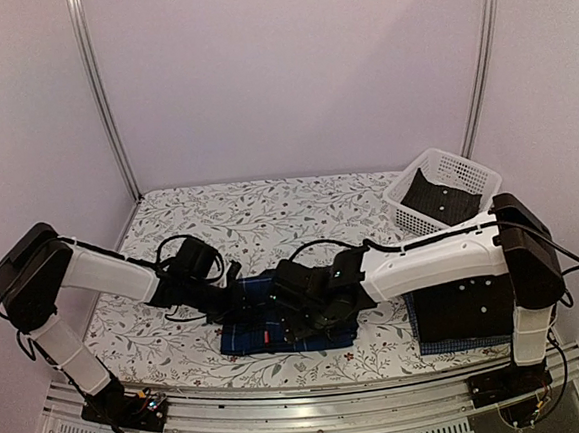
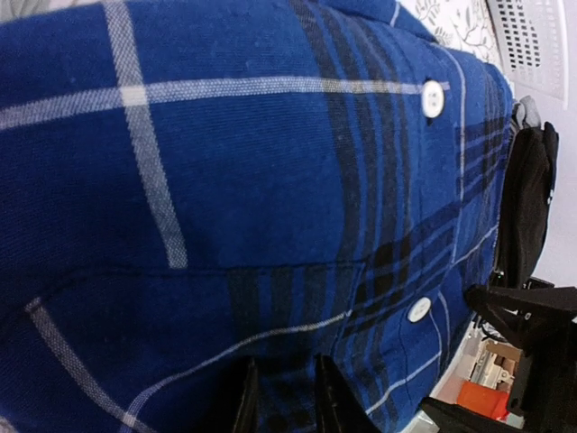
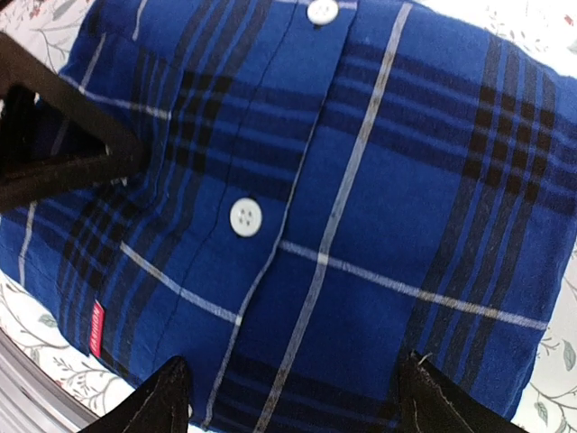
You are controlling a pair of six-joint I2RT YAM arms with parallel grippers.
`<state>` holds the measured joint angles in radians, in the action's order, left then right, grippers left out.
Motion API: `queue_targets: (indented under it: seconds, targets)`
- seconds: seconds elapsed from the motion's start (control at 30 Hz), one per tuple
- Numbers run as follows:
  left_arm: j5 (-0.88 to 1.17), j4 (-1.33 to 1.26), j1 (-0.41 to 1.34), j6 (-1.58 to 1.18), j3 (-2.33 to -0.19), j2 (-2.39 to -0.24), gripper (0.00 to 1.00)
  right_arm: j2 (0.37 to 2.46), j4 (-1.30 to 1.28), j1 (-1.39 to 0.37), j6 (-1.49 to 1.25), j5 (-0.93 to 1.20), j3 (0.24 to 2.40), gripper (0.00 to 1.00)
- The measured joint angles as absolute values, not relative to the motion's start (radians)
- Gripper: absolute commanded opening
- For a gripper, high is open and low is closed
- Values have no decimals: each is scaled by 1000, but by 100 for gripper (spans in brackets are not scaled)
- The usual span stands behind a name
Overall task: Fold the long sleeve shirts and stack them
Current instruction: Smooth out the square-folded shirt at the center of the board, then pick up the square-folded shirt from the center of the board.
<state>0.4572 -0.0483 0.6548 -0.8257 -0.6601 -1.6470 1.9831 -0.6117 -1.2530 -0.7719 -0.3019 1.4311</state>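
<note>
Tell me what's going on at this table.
Both arms are working on the plaid shirt, which lies folded between them. The left pincer is part open at its cloth; the right pincer hangs open above it. A black shirt lies folded on a checked shirt at the right, and a dark garment sits in the white basket.

Top view: high, behind arm bases (image 1: 134,409) at bottom edge, looks down and forward over table (image 1: 259,214) to back wall (image 1: 289,76); far, whole scene.
Left wrist: very near plaid shirt (image 2: 225,180), cloth fills frame; left jaws bottom centre, basket (image 2: 541,45) upper right.
Right wrist: near, looks down on same plaid shirt (image 3: 379,234); right jaws at bottom corners.
Shared: plaid shirt in all three; wrist views both show white buttons (image 3: 245,217).
</note>
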Motion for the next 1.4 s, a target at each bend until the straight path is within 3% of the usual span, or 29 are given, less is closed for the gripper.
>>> queue_targets:
  seconds: [0.43, 0.73, 1.03, 1.4]
  targets:
    - [424, -7, 666, -830, -686, -1652, 23, 1996, -576, -1289, -805, -306, 1349, 80]
    - [358, 144, 661, -796, -751, -1569, 29, 1831, -566, -1265, -776, -284, 1279, 81]
    - [339, 224, 552, -770, -684, -1382, 35, 1723, -469, -1112, -715, -182, 1172, 70]
    - [413, 243, 493, -741, -575, -1369, 45, 1723, -387, -963, -635, -96, 1159, 55]
